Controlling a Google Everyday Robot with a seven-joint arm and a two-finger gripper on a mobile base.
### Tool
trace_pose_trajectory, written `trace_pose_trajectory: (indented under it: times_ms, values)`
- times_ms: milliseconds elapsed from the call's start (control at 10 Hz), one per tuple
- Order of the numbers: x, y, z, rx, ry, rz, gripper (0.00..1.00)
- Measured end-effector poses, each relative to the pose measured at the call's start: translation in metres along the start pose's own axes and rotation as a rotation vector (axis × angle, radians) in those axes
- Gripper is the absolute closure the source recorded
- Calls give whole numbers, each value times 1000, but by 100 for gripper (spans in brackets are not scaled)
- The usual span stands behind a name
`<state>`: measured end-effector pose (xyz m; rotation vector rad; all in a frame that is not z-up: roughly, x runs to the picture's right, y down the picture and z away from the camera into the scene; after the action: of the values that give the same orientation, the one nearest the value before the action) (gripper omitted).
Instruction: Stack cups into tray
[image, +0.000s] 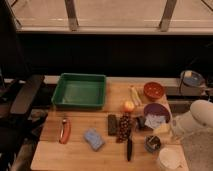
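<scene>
A green rectangular plastic tray (80, 92) sits at the wooden bench's (75, 152) back-left corner. A white round cup (170, 159) and a small dark cup (152, 143) stand near the front-right corner. The gripper (169, 129) hangs beside a wide purple bowl (150, 107) holding something pale blue. It is partly open.

One tray (80, 91), two bowls (153, 90), one knife (129, 147), one sponge (93, 139), and two cups (170, 159) near the one gripper (173, 131).

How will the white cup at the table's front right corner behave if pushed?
The white cup looks hollow and light, so it would probably slide easily. It stands near the edge of the table, so a push might send it off. The gripper is just behind it, at the right edge.
</scene>
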<state>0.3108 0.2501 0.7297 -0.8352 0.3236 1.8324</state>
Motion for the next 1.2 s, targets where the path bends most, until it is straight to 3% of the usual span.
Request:
trace_pose_trajectory:
  times_ms: [500, 800, 1200]
  values:
    - [12, 8, -18, -27, -13, -8, 35]
    - [25, 9, -18, -32, 12, -10, 35]
    - [40, 6, -8, -68, 52, -5, 35]
